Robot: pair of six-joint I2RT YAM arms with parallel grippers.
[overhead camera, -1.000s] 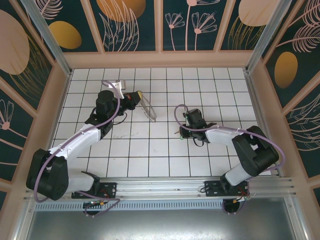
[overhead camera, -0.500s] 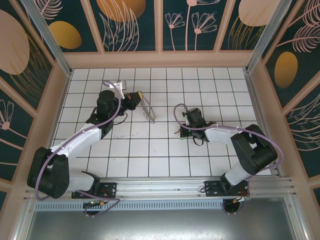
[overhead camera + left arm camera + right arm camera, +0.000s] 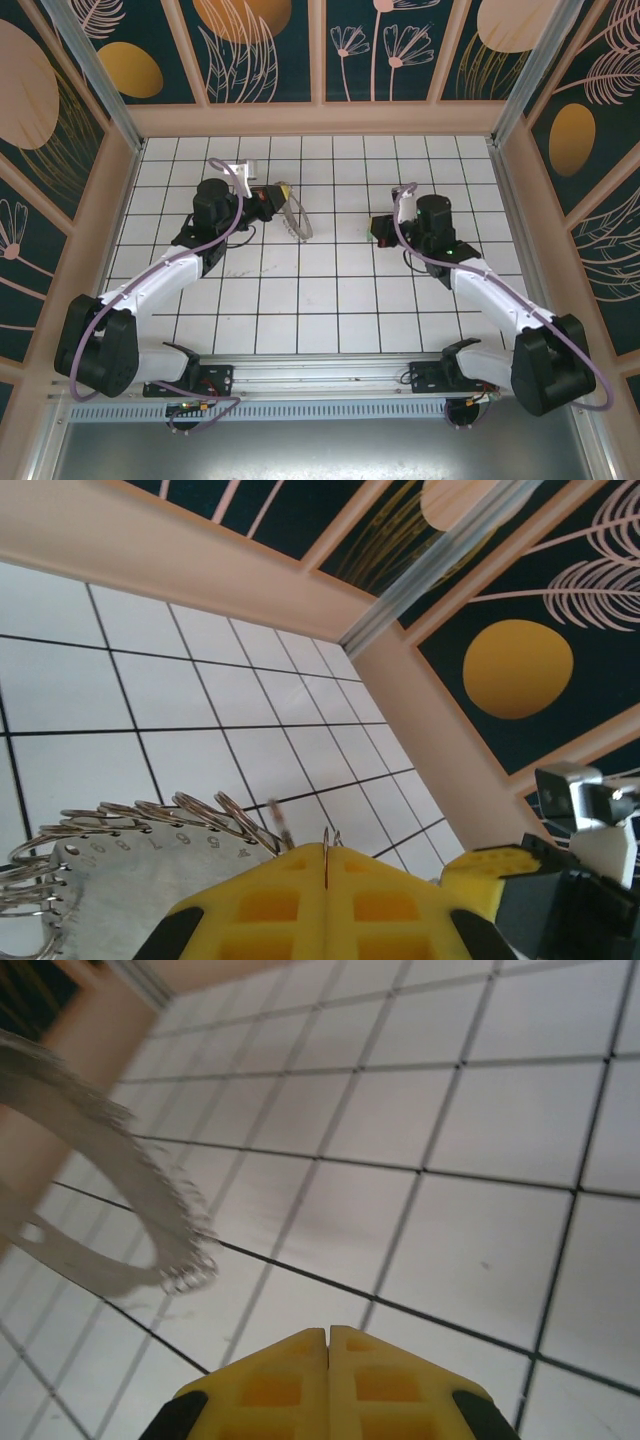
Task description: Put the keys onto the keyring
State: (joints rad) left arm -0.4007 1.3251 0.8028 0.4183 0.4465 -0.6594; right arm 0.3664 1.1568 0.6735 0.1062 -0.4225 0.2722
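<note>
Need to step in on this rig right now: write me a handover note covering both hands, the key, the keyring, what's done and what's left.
Left hand: shut on the keyring, holding it off the table over the tiles just left of centre.
Right hand: shut. In the top view a green speck at its tip looks like the green-headed key, but its wrist view shows no key between the pads, so confirm the grip.
Done: the keyring is held up, and the key seems picked up.
Left: the hands are well apart. Bring them together and thread the key onto the ring.
</note>
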